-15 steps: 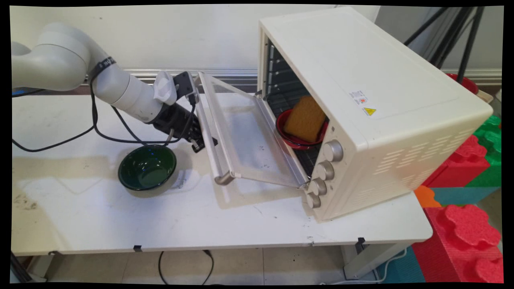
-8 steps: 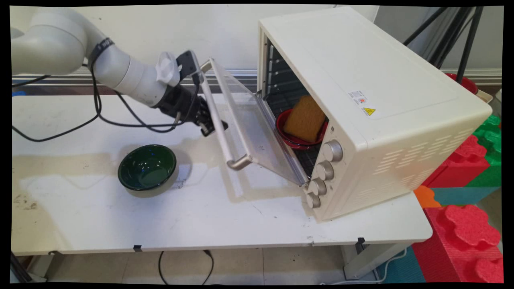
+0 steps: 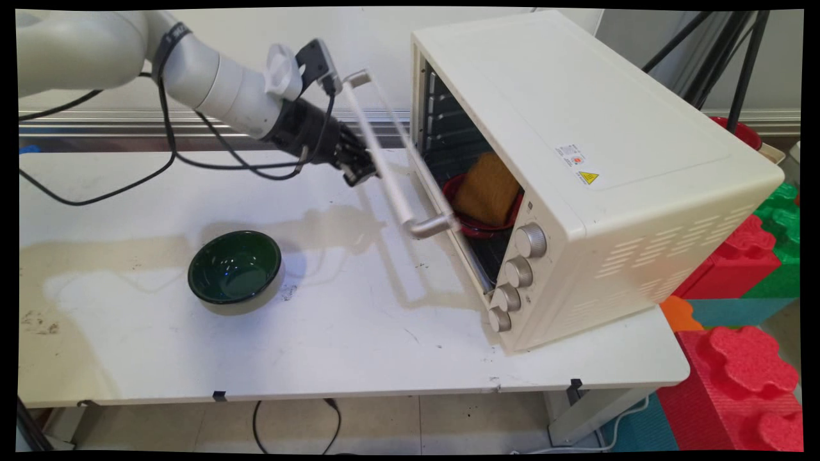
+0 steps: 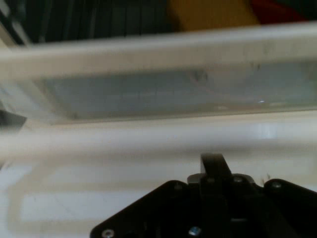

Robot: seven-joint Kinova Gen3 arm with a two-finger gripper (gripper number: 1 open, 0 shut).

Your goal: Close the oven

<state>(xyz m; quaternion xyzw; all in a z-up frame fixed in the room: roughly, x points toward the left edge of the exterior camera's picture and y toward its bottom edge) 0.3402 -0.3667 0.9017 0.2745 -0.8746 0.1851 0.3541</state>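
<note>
Main view: the gripper (image 3: 360, 171) is pressing against the oven door's handle (image 3: 391, 179), door (image 3: 442, 205) nearly shut; fingers together in hand view. Sponge (image 3: 488, 187) is sitting inside on the red dish (image 3: 467, 221).

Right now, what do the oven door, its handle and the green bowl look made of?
Oven door: clear glass pane in a cream frame, see-through.
Handle: looks like brushed metal, silvery tube with dull shine.
Green bowl: glossy, sharp reflections; glazed ceramic or glass, can't tell which.
</note>
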